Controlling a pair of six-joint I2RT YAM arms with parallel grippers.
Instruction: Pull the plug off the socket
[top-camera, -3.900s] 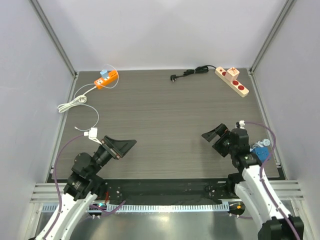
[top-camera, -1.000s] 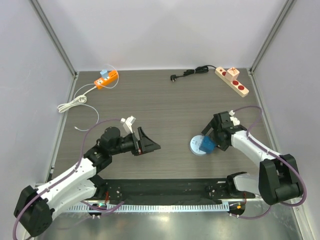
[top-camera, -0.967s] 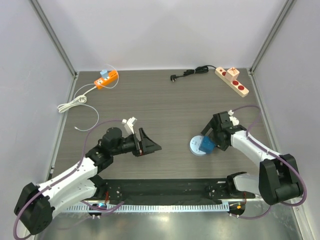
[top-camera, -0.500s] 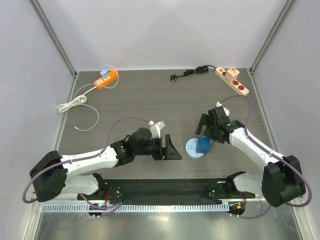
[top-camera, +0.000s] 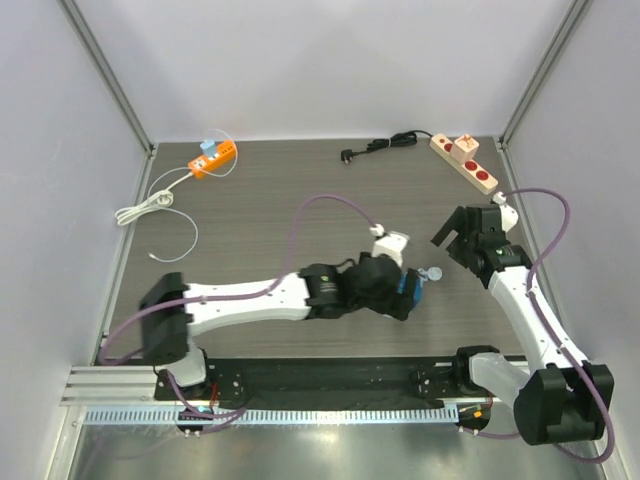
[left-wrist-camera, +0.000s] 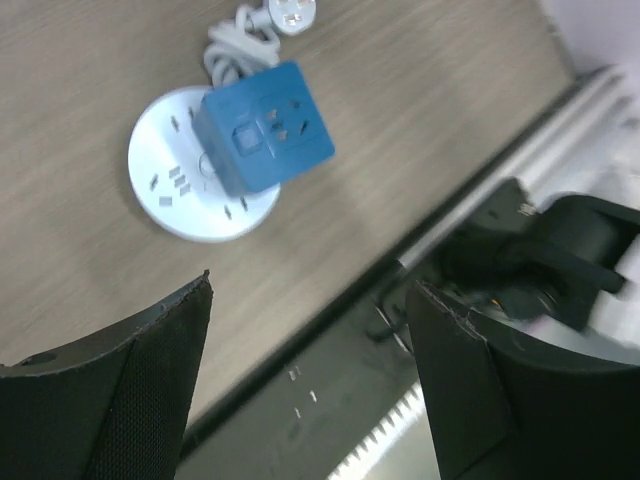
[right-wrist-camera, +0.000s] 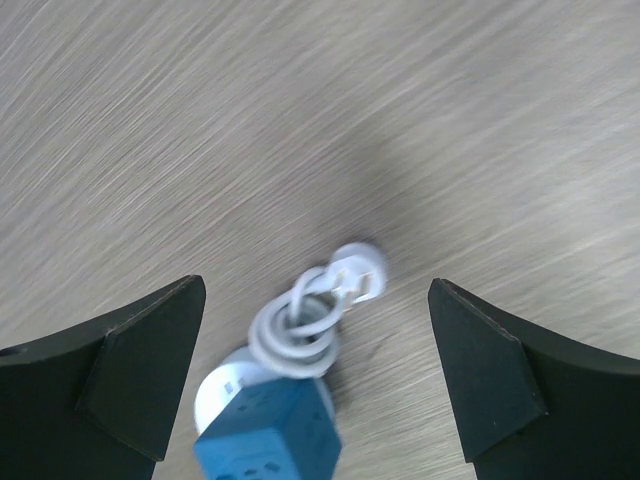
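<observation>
A blue cube plug (left-wrist-camera: 265, 140) sits plugged into a round white socket (left-wrist-camera: 180, 190) on the wooden table. A coiled white cord (left-wrist-camera: 235, 45) with its own white plug (left-wrist-camera: 290, 12) lies beside it. My left gripper (left-wrist-camera: 310, 290) is open and hovers over the cube without touching it. In the top view the left gripper (top-camera: 398, 296) covers most of the cube (top-camera: 411, 285). My right gripper (top-camera: 463, 233) is open and empty, up and to the right of the cube. In the right wrist view the cube (right-wrist-camera: 268, 435), cord (right-wrist-camera: 295, 335) and white plug (right-wrist-camera: 358, 272) lie between its open fingers (right-wrist-camera: 130, 370).
A beige power strip with red sockets (top-camera: 465, 162) and a black cable (top-camera: 385, 145) lie at the back right. An orange power strip (top-camera: 213, 158) and a white cable (top-camera: 150, 205) lie at the back left. The black rail (top-camera: 320, 375) runs along the near edge.
My left arm has swung right across the table until its gripper is over the blue cube. My right gripper has drawn back up and right, away from the cube.
</observation>
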